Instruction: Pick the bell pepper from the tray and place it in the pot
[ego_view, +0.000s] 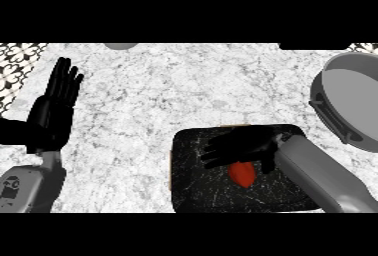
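A red bell pepper (242, 174) lies on the dark tray (196, 192) at the lower middle of the head view. My right hand (240, 146) is over the tray, fingers stretched out to the left just above the pepper, which shows below the hand. The grey pot (347, 102) stands at the right edge, its inside showing nothing in it. My left hand (53, 107) rests open at the far left, fingers straight and pointing up, well apart from the tray.
The counter is white marble (170, 90). A patterned surface (18, 65) borders it at the upper left. A grey rounded object (119, 45) peeks in at the top edge.
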